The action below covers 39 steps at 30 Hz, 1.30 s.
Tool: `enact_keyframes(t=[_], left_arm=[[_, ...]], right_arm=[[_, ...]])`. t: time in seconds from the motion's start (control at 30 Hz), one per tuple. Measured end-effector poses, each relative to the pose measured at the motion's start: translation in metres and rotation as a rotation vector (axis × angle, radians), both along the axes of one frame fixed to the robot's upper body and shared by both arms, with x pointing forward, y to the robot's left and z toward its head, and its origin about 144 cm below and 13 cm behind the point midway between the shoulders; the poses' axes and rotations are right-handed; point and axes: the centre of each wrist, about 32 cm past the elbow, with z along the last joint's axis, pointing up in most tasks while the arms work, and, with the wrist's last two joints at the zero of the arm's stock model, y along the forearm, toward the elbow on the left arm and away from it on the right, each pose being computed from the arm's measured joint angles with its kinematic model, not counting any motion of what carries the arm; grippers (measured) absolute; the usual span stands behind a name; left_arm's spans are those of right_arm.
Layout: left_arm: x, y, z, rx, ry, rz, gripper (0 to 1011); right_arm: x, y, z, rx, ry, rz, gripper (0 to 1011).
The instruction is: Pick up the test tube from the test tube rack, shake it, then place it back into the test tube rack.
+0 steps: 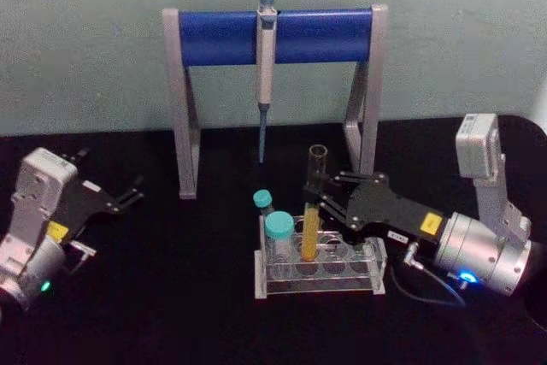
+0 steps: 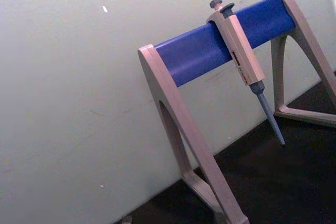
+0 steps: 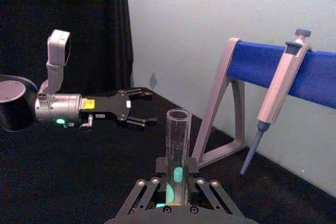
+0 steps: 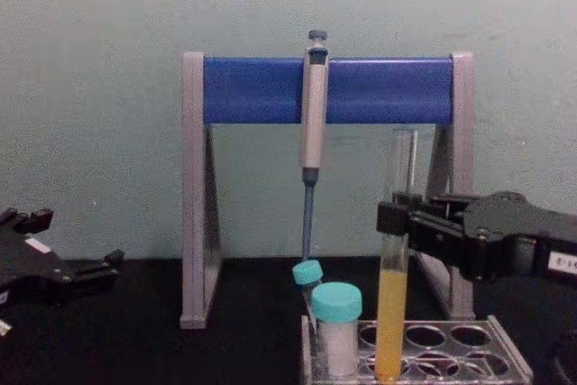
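Observation:
The test tube [image 1: 314, 190], clear glass with yellow liquid in its lower part, is held upright just over the test tube rack [image 1: 363, 285] at the table's centre. My right gripper [image 1: 317, 202] reaches in from the right and is shut on the tube's middle. In the chest view the tube [image 4: 395, 304] has its bottom just above the rack [image 4: 505, 365] holes, with the right gripper [image 4: 398, 219] clasped above the liquid. The right wrist view has the tube [image 3: 177, 145] between the pads [image 3: 162, 167]. My left gripper [image 1: 134, 193] rests open at the far left, holding nothing.
Two teal-capped vials [image 1: 279, 230] [image 1: 262, 200] stand at the rack's left end. Behind the rack is a grey-and-blue pipette stand [image 1: 214, 38] with a grey pipette [image 1: 265, 74] hanging from its bar, close to the wall. The black tabletop spreads left of the rack.

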Motion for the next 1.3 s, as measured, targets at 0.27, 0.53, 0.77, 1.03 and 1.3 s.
enact_keyframes(t=[0.27, 0.53, 0.77, 1.03, 1.3], left_arm=[[0.000, 0.000, 0.000, 0.000, 0.000, 0.000, 1001], [0.000, 0.000, 0.000, 0.000, 0.000, 0.000, 1001], [0.000, 0.000, 0.000, 0.000, 0.000, 0.000, 1001], [0.000, 0.000, 0.000, 0.000, 0.000, 0.000, 1001], [0.000, 0.000, 0.000, 0.000, 0.000, 0.000, 1001]], right_arm=[[-0.001, 0.003, -0.008, -0.002, 0.021, -0.011, 228], [-0.003, 0.004, -0.014, 0.000, 0.040, -0.024, 228], [-0.004, 0.005, -0.018, -0.005, 0.053, -0.037, 229], [-0.005, 0.005, -0.023, -0.009, 0.069, -0.047, 228], [-0.005, 0.006, -0.027, -0.017, 0.077, -0.049, 228]])
